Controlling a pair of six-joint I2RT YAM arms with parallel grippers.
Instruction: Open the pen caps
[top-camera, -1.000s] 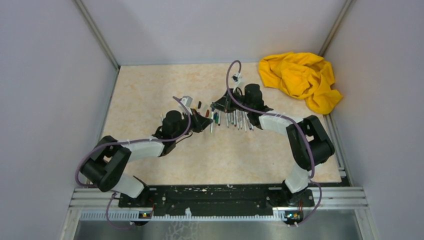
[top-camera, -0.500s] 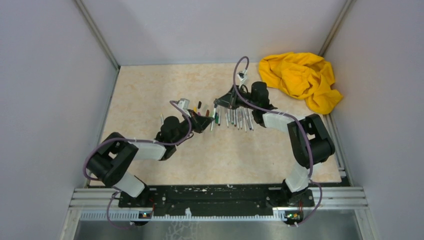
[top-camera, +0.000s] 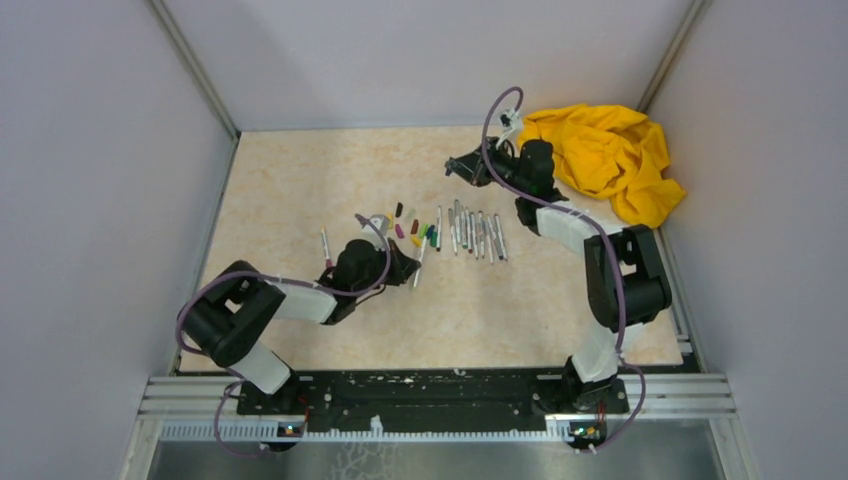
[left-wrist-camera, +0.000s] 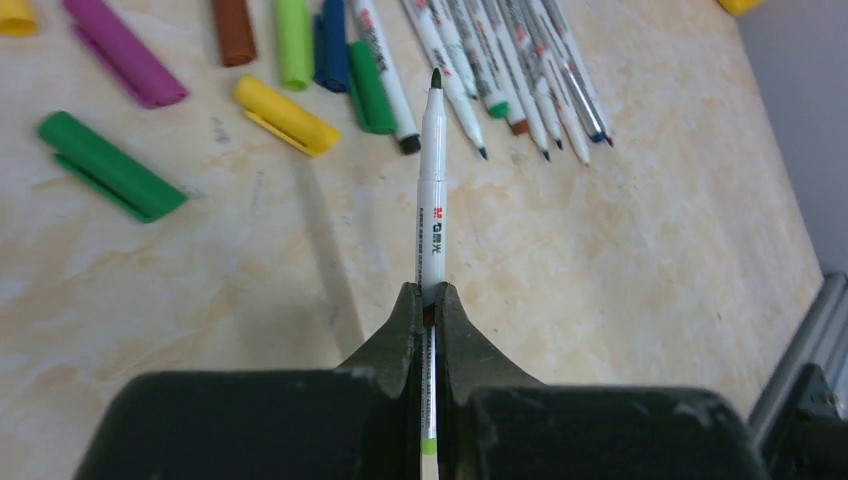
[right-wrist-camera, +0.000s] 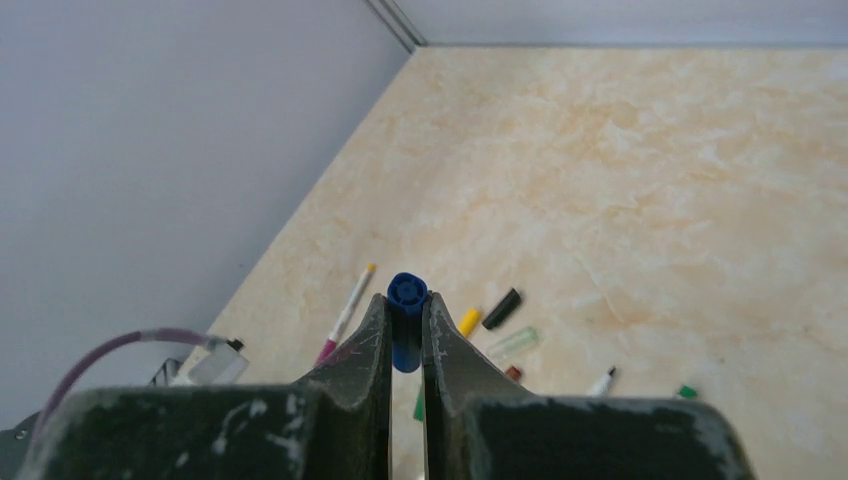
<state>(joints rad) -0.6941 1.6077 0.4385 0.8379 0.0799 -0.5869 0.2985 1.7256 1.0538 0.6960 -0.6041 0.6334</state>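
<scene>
caps (left-wrist-camera: 285, 115): loose on table (left-wrist-camera: 620, 270), just beside pen row (left-wrist-camera: 520, 70) | blue cap (right-wrist-camera: 407, 292): clamped in right gripper (right-wrist-camera: 405, 310), high over far table | left gripper (left-wrist-camera: 427, 295): clamped on uncapped pen (left-wrist-camera: 433, 170), tip toward caps | cloth (top-camera: 600, 160): far right corner

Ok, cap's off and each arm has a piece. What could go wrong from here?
1. The right gripper holds the blue cap well above the table; released there, it may bounce or roll away.
2. The left gripper holds the uncapped pen near its middle, so the long barrel could pivot and its tip could mark the table.
3. Ahead lie loose caps and the row of pens; a careless set-down could scatter them.
</scene>
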